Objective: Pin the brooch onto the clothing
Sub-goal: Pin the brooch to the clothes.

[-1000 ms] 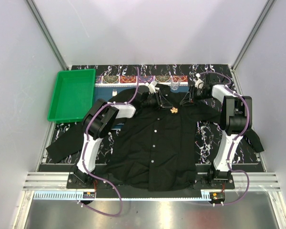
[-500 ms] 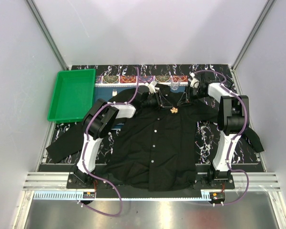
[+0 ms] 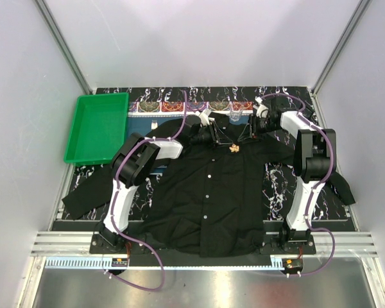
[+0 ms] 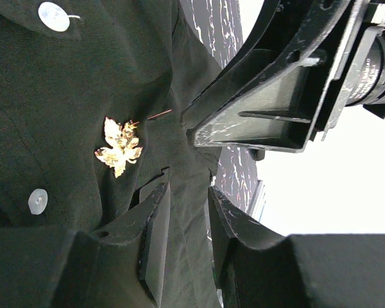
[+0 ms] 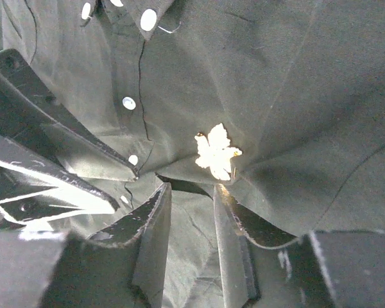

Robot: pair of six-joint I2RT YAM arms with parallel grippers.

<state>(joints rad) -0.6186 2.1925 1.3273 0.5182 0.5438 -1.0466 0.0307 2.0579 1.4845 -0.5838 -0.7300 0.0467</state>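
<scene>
A black shirt [image 3: 208, 199] lies spread flat on the bench [image 3: 279, 183], collar at the far side and sleeves out to left and right. The brooch [image 3: 234, 149], a small gold leaf, sits on the chest just right of the line of white buttons [image 3: 207, 175] and a little nearer than the collar. I cannot tell whether it is pinned through the cloth or only lying on it.

Both arms reach over to the far part of the shirt, and their tips meet close by the brooch. The left hand [image 4: 187, 191] comes in from the left and the right hand [image 5: 191, 188] from the right, with the brooch just beside both. Each hand has its fingers part-way apart, with creased shirt cloth in the gap. The cloth puckers towards the tips. Whether either hand is nipping the cloth I cannot tell.

A green tray [image 3: 96, 128] stands at the far left, beside the shirt and well apart from the brooch. A small clear glass [image 3: 235, 116] stands at the far edge, just beyond the collar, on a patterned mat [image 3: 173, 106]. It is too small to show what it holds.
</scene>
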